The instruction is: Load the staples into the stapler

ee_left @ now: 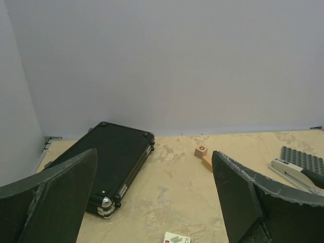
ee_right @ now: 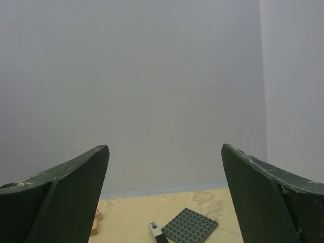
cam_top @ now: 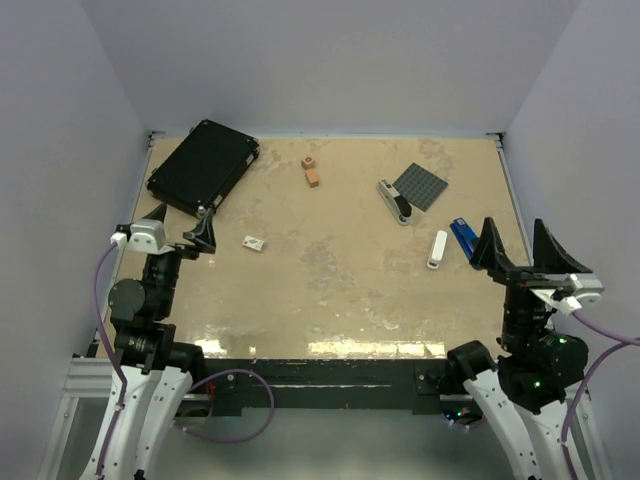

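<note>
The stapler (cam_top: 393, 201), slim silver with a black top, lies at the back right of the table beside a grey studded plate. It also shows in the left wrist view (ee_left: 296, 172) and the right wrist view (ee_right: 157, 233). A small white box with a grey staple picture (cam_top: 253, 243) lies left of centre and shows in the left wrist view (ee_left: 177, 238). No bare grey staples block is in view. My left gripper (cam_top: 180, 225) (ee_left: 154, 154) is open and empty near the left edge. My right gripper (cam_top: 518, 248) (ee_right: 164, 148) is open and empty at the right.
A black case (cam_top: 203, 165) lies at the back left. Two wooden blocks (cam_top: 311, 172) sit at the back centre. The grey studded plate (cam_top: 420, 185), a white bar (cam_top: 437, 249) and a bright blue stapler (cam_top: 462, 237) lie on the right, close to my right gripper.
</note>
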